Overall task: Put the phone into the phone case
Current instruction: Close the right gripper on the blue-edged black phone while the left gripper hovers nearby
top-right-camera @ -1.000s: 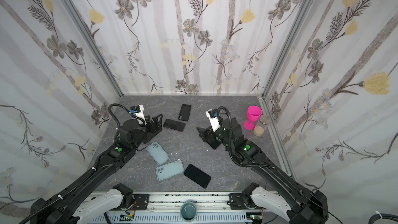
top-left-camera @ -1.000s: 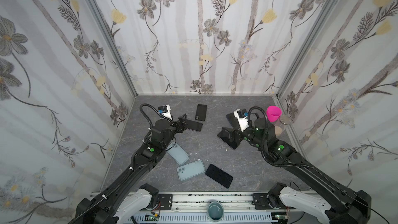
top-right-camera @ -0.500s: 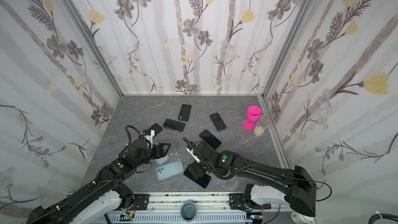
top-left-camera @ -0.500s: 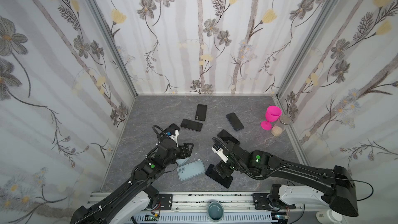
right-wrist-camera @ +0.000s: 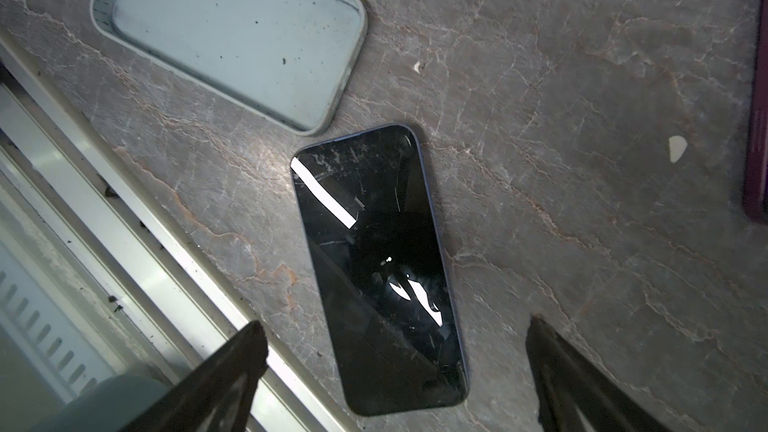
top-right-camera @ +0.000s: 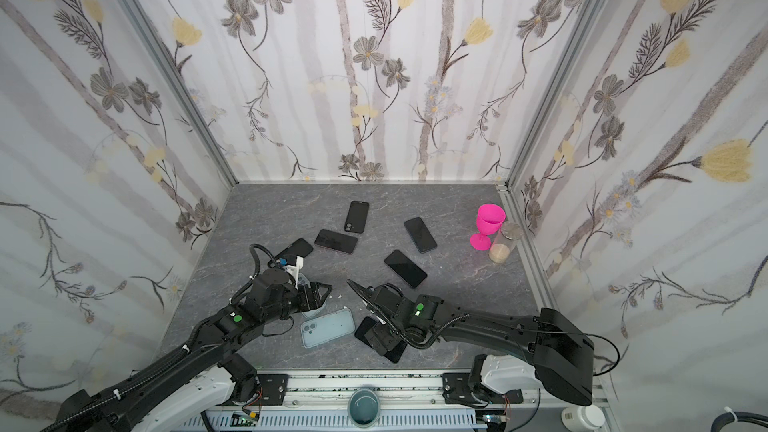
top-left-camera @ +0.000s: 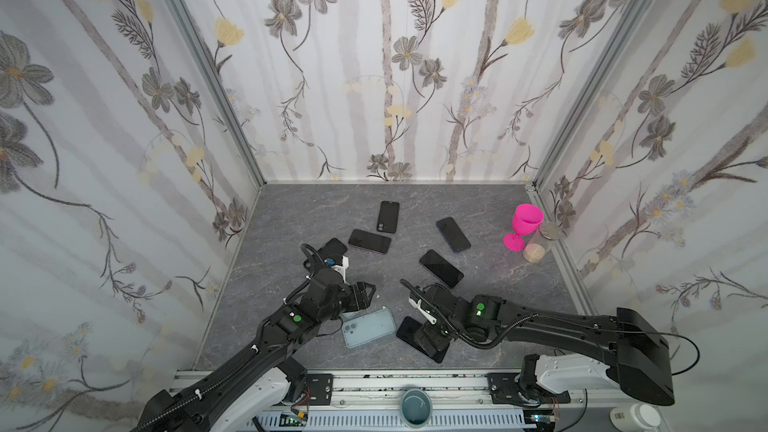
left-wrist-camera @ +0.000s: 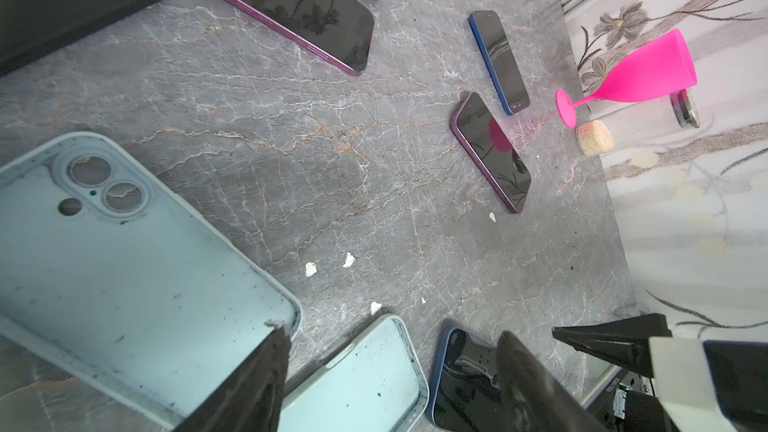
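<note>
Right tool and left tool gape empty. The phone, likely stiff and slick, wants a long-edge pinch; the case lies at its 9 o'clock.

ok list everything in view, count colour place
phones: 4, dark screens up, two blue-edged, two purple-edged; one at the front, three mid to rear
blue cases: 2, light blue, front centre
black cases: 2 it seems, black, rear left
goblet: 1, pink, rear right
jar: 1, clear, tan fill, beside the goblet
scraps: several, white, mid table
cup: 1, grey-blue, front rail
table: 1, grey marble
left gripper: 1, black, open, over the blue cases
right gripper: 1, black, open, over the front phone
</note>
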